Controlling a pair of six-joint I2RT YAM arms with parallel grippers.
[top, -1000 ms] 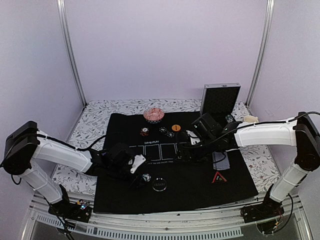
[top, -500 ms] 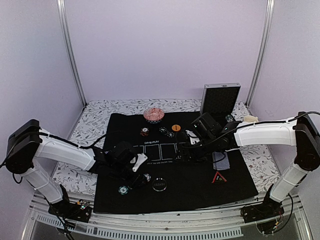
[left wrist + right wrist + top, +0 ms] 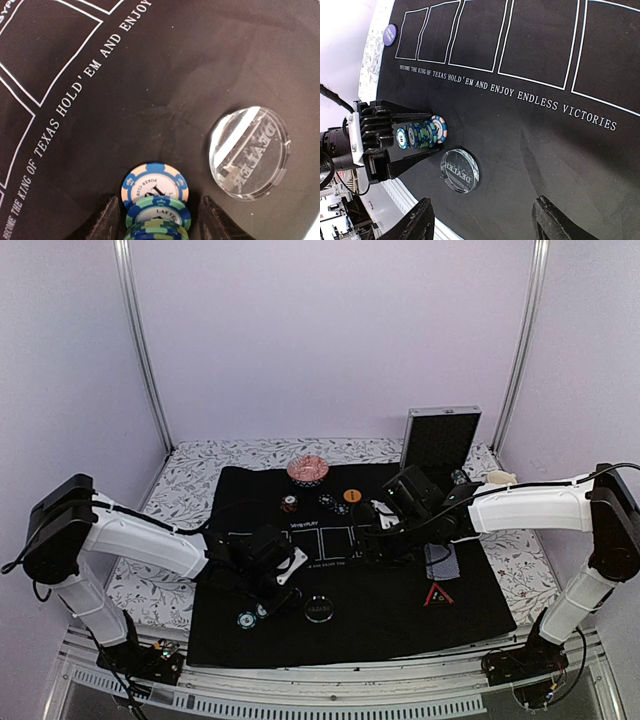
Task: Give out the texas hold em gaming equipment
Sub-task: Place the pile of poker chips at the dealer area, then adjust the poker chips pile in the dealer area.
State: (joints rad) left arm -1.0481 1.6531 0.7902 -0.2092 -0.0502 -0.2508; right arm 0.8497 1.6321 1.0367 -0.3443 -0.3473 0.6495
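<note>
Near the mat's [image 3: 150,75] front edge, left gripper [image 3: 160,220] pinches striped blue-green "POKER CLUB" chips [image 3: 156,192] beside clear "DEALER" puck [image 3: 248,152]. Fingers of right gripper [image 3: 482,220] spread, empty.

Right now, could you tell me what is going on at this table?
The left gripper is closed on a short stack of poker chips, held close to the near part of the black Hold'em mat, beside the clear dealer button. One teal chip lies loose on the mat nearby. The right gripper hovers open and empty over the mat.
</note>
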